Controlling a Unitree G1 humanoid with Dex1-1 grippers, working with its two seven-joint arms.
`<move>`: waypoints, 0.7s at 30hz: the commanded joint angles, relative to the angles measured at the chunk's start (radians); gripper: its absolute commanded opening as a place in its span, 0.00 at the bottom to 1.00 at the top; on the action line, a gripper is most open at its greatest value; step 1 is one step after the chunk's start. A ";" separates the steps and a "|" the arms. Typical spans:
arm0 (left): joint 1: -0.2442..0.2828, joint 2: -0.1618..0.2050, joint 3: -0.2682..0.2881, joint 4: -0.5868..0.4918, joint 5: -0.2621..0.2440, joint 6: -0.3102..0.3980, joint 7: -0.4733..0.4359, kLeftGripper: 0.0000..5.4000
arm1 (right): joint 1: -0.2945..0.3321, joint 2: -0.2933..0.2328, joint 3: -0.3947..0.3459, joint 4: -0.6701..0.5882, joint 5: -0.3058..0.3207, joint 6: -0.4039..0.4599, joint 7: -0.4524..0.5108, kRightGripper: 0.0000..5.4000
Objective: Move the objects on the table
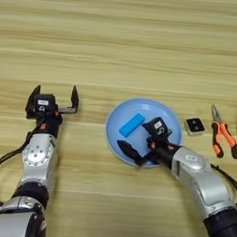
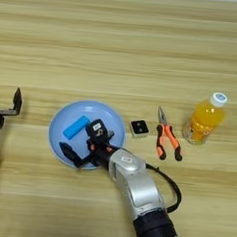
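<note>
A round light-blue plate (image 1: pixel 151 110) lies on the wooden table (image 1: pixel 121 40), and a small blue block (image 1: pixel 132 124) rests flat on its left half. My right gripper (image 1: pixel 141 139) hovers over the plate's near part, open and holding nothing, with the block just beyond its fingers. Right of the plate lie a tiny black-and-white square piece (image 1: pixel 194 126) and orange-handled pliers (image 1: pixel 222 135). An orange-liquid bottle (image 2: pixel 205 119) with a white cap stands upright at the far right. My left gripper (image 1: pixel 52 100) is open and empty at the table's left side, well away from the plate.
Wide bare wood stretches across the far half of the table (image 2: pixel 121 40) and between my left gripper and the plate (image 2: pixel 86 110). My right forearm (image 2: pixel 136 184) with its black cable crosses the near right area.
</note>
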 commanded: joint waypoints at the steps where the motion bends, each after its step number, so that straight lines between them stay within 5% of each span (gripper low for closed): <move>1: -0.008 0.001 0.000 -0.002 0.000 -0.001 0.005 1.00 | 0.047 -0.019 0.013 0.016 0.002 0.061 0.006 0.99; 21: -0.009 0.000 -0.004 -0.003 0.004 -0.003 0.006 1.00 | 0.089 -0.058 -0.003 -0.264 0.013 0.082 -0.046 0.99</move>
